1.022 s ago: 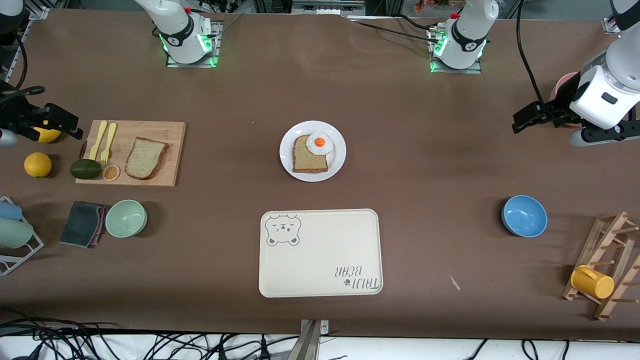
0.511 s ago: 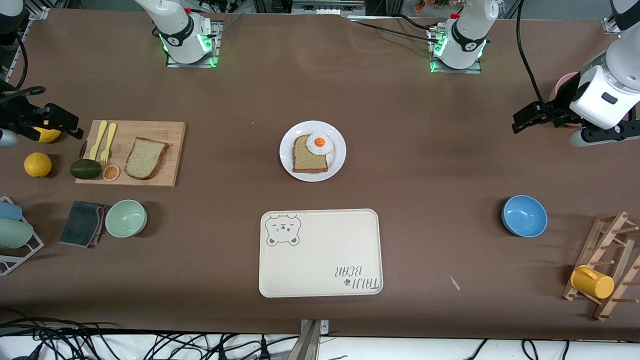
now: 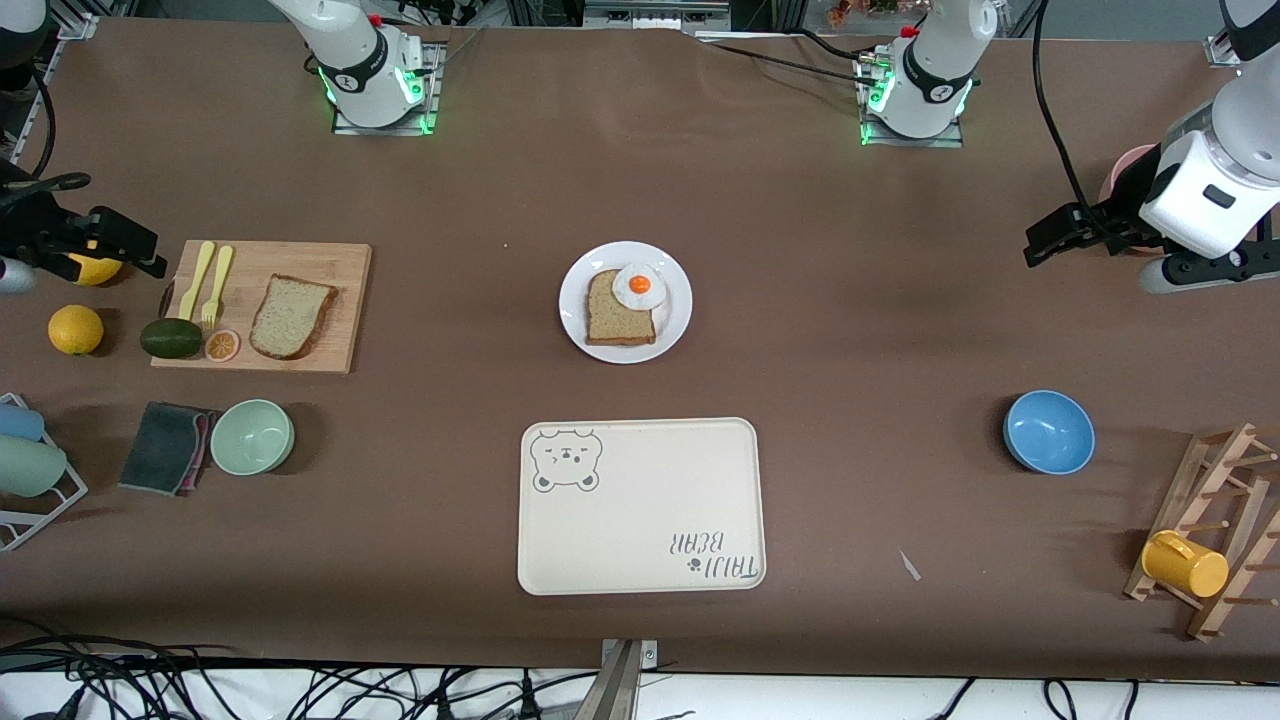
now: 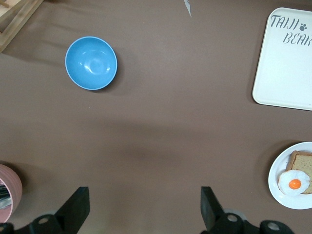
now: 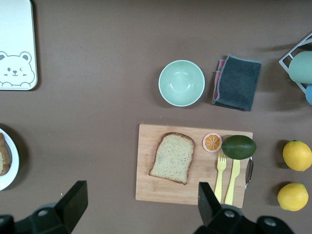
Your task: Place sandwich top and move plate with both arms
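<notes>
Sandwich top (image 3: 291,317), a light speckled bread slice, lies on a wooden cutting board (image 3: 335,265) at centre left of the front view. The plate (image 3: 675,318), mid-frame, carries darker bread and a fried egg. Both claws hang open and empty: right claw (image 3: 120,243) at the left edge, left claw (image 3: 1050,243) at the right edge. Nothing looks begun; next, the right claw likely must descend over the slice.

A brown surface (image 3: 850,330) is seen; a white plate (image 3: 577,310), light tan speckled bread (image 3: 290,316), and a cream bear-printed tray (image 3: 640,520).
</notes>
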